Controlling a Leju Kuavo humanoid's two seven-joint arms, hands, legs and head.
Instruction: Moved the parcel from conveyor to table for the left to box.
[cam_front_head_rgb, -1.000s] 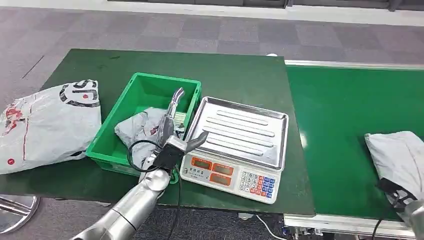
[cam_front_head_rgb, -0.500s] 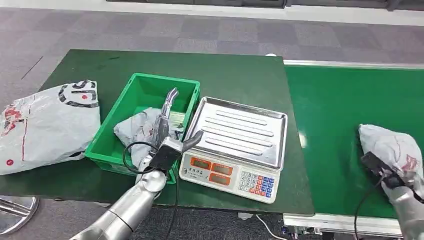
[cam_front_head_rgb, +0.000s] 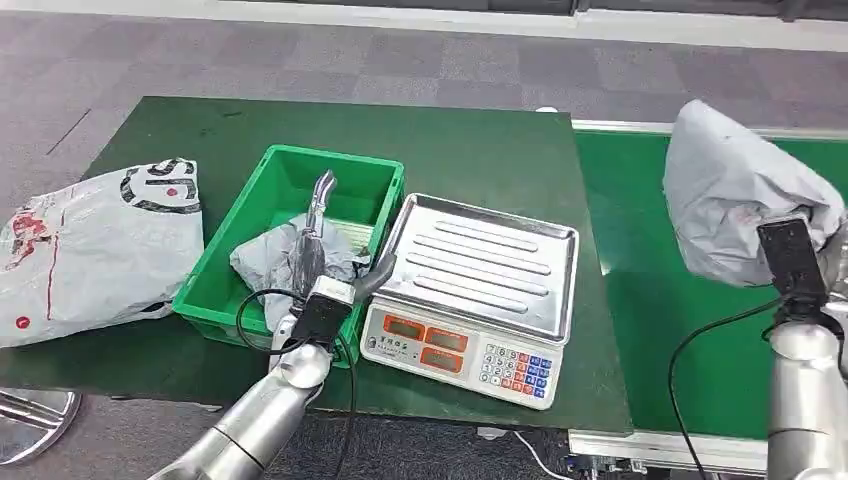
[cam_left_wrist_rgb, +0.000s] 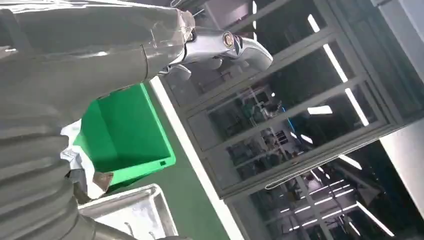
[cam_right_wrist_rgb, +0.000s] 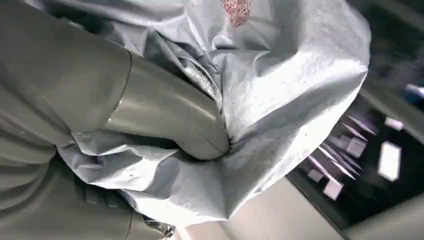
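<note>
- our right hand (cam_right_wrist_rgb: 150, 120) grips the parcel (cam_front_head_rgb: 735, 195) and holds it up in the air over the conveyor (cam_front_head_rgb: 690, 330). the bag hides most of our fingers.
- our left hand (cam_front_head_rgb: 325, 255) holds nothing, fingers apart, over the green box (cam_front_head_rgb: 225, 265).
- a grey bag (cam_front_head_rgb: 275, 262) lies in the box, partly hidden by that hand.
- a scale (cam_front_head_rgb: 475, 285) sits just beside the box on the table (cam_front_head_rgb: 470, 150).
- a white bag (cam_front_head_rgb: 95, 250) is cut off at the edge.

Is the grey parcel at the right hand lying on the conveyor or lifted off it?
Lifted. The right hand grips the grey parcel, which hangs above the green conveyor; its thumb presses into the crumpled wrapping.
</note>
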